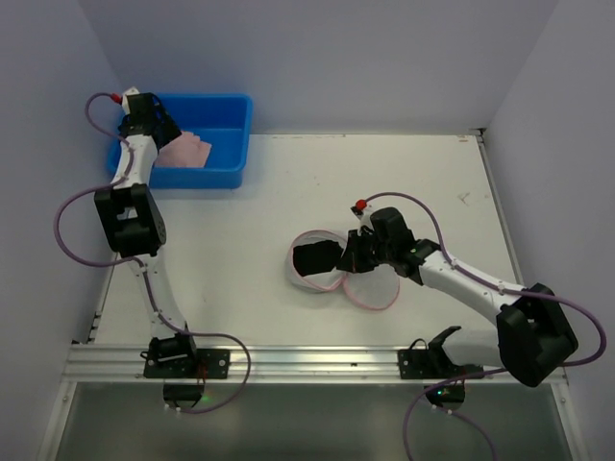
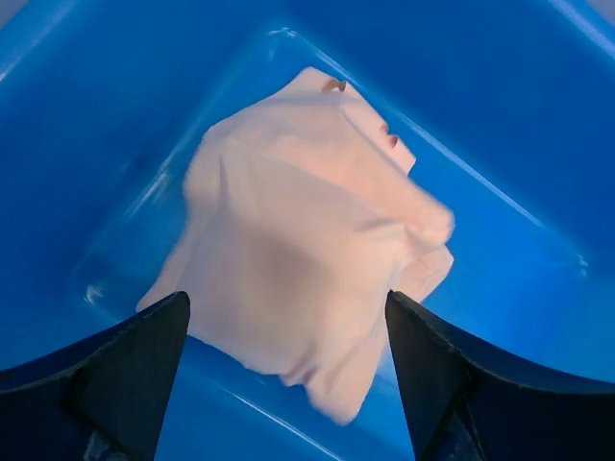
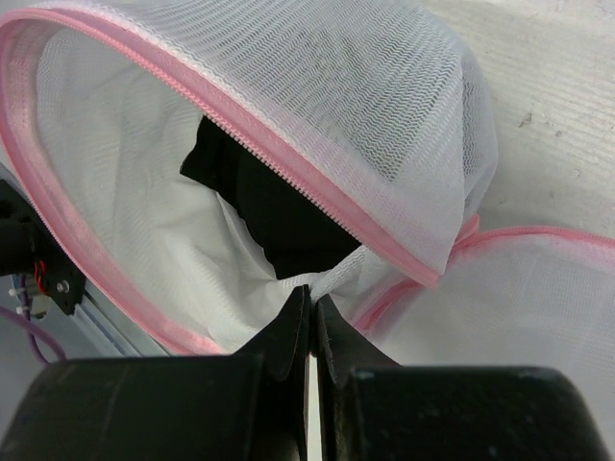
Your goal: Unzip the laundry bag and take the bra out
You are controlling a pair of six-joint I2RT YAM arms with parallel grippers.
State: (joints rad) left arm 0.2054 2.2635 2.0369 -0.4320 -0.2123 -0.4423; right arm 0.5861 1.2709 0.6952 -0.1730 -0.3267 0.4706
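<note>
The laundry bag (image 1: 373,290), white mesh with a pink zipper rim, lies open at the table's middle. A black garment (image 1: 315,259) sits in its mouth. My right gripper (image 1: 350,257) is shut on a pinch of the bag's mesh; in the right wrist view the gripper (image 3: 313,293) holds white mesh (image 3: 384,86) just below the black garment (image 3: 279,216) and the pink rim (image 3: 288,163). My left gripper (image 1: 157,130) is open and empty over the blue tub (image 1: 226,178). A pale pink garment (image 2: 298,230) lies in the tub below the left gripper (image 2: 286,300).
The blue tub (image 2: 500,125) stands at the far left corner against the wall. White walls close in the table at the back and both sides. An aluminium rail (image 1: 307,363) runs along the near edge.
</note>
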